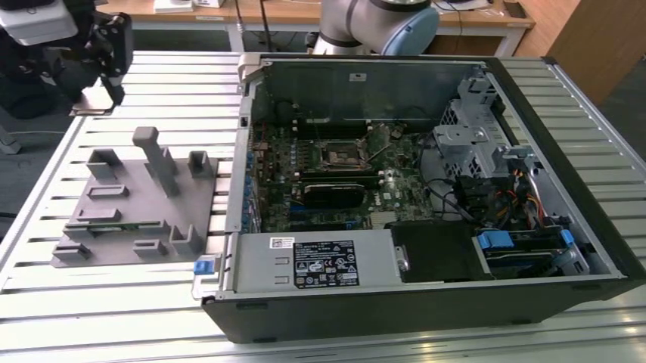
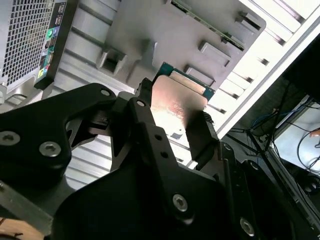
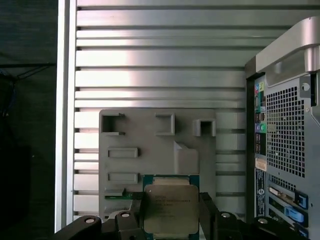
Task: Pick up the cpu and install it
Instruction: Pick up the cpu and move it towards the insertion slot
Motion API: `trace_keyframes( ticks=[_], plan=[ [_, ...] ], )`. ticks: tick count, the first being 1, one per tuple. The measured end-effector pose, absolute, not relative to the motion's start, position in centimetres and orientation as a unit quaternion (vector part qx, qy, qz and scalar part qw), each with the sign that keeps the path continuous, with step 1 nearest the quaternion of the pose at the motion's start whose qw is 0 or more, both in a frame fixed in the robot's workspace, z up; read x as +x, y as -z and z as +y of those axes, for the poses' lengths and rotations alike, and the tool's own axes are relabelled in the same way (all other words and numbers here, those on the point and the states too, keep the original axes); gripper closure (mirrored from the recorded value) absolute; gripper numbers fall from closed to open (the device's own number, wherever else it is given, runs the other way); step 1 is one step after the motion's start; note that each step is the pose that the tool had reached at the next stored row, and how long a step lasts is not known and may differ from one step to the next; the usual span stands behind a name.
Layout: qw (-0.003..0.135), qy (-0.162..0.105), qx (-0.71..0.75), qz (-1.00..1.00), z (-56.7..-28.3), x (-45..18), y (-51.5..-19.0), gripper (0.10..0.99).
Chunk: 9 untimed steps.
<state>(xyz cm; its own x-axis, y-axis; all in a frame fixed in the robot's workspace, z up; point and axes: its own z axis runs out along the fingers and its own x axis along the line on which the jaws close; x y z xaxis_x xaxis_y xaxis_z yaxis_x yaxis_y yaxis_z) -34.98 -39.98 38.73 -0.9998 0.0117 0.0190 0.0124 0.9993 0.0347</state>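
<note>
The cpu [image 3: 171, 207], a thin square chip with a pale metal top and green edge, sits between my gripper's [image 3: 171, 216] black fingers [image 3: 134, 212], which are shut on its two sides. The second wrist view shows the cpu [image 2: 177, 107] clamped in the gripper [image 2: 172, 119] above the grey fixture [image 2: 165, 35]. In the exterior view the gripper [image 1: 101, 79] hangs at the far left, beyond the grey fixture [image 1: 131, 204] and left of the open computer case [image 1: 424, 302]. The black socket frame [image 1: 340, 155] lies on the motherboard inside the case.
The case's rear panel [image 3: 285, 125] with ports stands beside the grey fixture [image 3: 150, 135] on the slatted metal table [image 3: 150, 50]. The table's edge [image 3: 67, 100] runs close to the fixture. Drive bays and cables [image 1: 495, 189] crowd the case on the exterior view's right.
</note>
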Motion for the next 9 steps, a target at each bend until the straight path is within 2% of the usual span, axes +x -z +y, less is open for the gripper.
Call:
trace_keyframes(
  ticks=[9],
  plan=[
    [0.009, 0.017, -0.006, -1.0, -39.6, -30.9, -38.6, 0.557]
  ],
)
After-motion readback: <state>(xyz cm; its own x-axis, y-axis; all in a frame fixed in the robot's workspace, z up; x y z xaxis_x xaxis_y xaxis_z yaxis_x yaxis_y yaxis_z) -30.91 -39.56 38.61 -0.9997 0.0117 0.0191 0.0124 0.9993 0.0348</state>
